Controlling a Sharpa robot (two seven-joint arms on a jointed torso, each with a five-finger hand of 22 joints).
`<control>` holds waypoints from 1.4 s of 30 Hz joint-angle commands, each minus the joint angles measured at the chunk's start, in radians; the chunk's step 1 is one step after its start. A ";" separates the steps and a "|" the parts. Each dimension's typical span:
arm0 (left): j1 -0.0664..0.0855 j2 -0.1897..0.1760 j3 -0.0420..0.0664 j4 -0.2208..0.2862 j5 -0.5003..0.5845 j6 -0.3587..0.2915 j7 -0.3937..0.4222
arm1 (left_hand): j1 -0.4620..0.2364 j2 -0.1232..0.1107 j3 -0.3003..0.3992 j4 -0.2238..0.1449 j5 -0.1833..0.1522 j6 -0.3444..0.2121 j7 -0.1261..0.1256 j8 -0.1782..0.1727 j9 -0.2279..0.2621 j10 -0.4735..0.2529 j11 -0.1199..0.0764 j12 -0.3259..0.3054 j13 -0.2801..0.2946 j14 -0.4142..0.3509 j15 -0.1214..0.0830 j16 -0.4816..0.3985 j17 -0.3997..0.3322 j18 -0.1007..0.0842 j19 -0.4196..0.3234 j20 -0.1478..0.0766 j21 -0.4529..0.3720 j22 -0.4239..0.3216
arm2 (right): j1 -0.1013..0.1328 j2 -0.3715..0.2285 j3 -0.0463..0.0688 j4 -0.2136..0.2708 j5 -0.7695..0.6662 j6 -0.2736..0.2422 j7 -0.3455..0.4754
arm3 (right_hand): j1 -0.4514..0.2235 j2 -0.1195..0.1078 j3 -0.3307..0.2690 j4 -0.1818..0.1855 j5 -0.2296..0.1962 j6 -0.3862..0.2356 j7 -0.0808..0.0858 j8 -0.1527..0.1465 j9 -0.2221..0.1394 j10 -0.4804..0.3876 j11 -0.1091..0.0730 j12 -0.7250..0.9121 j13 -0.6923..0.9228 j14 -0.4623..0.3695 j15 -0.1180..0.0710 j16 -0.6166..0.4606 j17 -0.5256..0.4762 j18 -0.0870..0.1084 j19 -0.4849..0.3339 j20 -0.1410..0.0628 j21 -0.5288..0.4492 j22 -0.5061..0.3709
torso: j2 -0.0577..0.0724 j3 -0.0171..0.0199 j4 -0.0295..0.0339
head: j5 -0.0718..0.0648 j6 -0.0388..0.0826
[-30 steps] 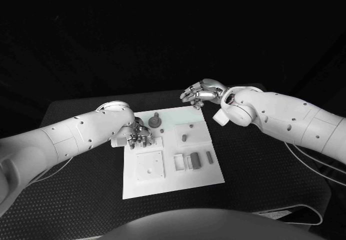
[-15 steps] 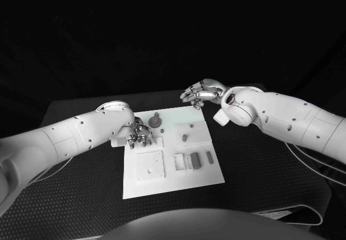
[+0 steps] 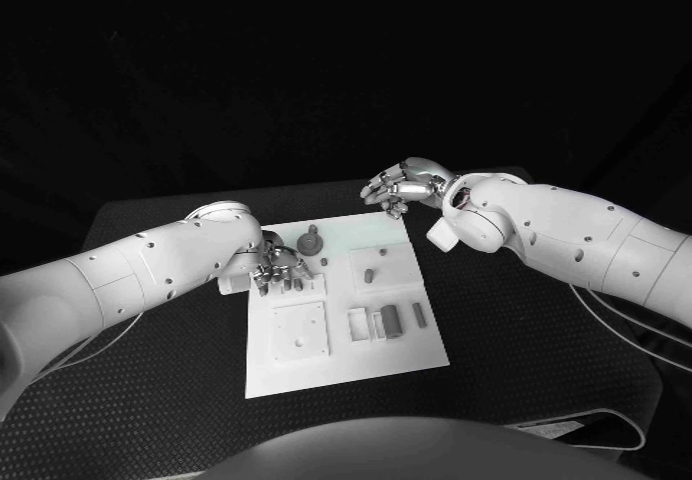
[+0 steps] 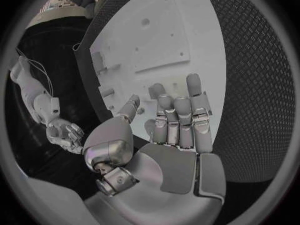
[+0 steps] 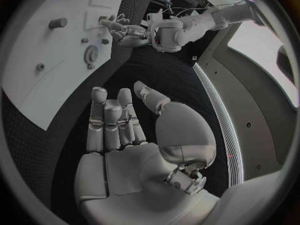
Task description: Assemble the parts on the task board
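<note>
My left robot hand point(image 3: 278, 270) hovers spread over the flat white rectangular task board point(image 3: 346, 350); my right robot hand point(image 3: 405, 187), fingers loosely apart, holds nothing near the textured black table's point(image 3: 159, 380) far edge.

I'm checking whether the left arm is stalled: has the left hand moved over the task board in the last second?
Yes, slightly. The left hand has shifted a little toward the board's left edge, judged against the task board, which stays put. It holds nothing.

The task board's point(image 3: 346, 355) near edge is left unobstructed; its far-left corner is blocked by the left hand point(image 3: 278, 270).
</note>
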 commanded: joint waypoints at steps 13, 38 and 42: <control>0.001 0.002 0.005 0.008 0.019 -0.002 -0.002 | -0.004 0.018 -0.006 -0.015 -0.005 -0.006 -0.002 -0.010 0.002 -0.005 -0.005 -0.011 0.000 -0.004 -0.007 -0.007 -0.001 -0.015 -0.001 -0.004 -0.010 0.018 | -0.002 0.000 0.000 0.000 -0.002 0.013 0.006 | -0.008 0.000 -0.001 0.003 0.004 0.002 0.007 -0.004 -0.002 -0.003 0.001 0.004 -0.001 -0.002 -0.007 -0.005 -0.002 0.014 0.006 -0.003 -0.003 0.014 | 0.000 -0.0004 0.0002 | 0.001 0.000; 0.001 0.004 0.004 0.006 0.033 -0.010 0.036 | 0.053 0.038 0.038 -0.024 -0.005 -0.111 0.068 -0.172 -0.144 -0.045 0.062 -0.012 0.008 -0.045 0.020 -0.008 -0.001 -0.015 -0.035 0.016 -0.015 0.020 | -0.003 0.000 0.000 0.000 -0.002 0.014 0.006 | -0.008 0.000 -0.001 0.003 0.004 0.002 0.007 -0.004 -0.002 -0.003 0.002 0.004 -0.001 -0.002 -0.007 -0.004 -0.002 0.014 0.006 -0.003 -0.003 0.014 | 0.000 0.0005 -0.0013 | 0.000 0.001; 0.001 -0.005 0.005 0.014 0.033 -0.004 0.029 | 0.054 0.036 0.039 -0.025 -0.005 -0.107 0.067 -0.171 -0.146 -0.045 0.061 -0.011 0.008 -0.045 0.019 -0.007 0.000 -0.015 -0.034 0.016 -0.014 0.020 | -0.003 0.000 0.000 0.000 -0.002 0.014 0.006 | -0.008 0.000 -0.001 0.003 0.004 0.002 0.007 -0.004 -0.002 -0.003 0.002 0.004 -0.002 -0.002 -0.007 -0.004 -0.002 0.014 0.006 -0.003 -0.003 0.014 | 0.000 0.0004 -0.0008 | -0.001 0.003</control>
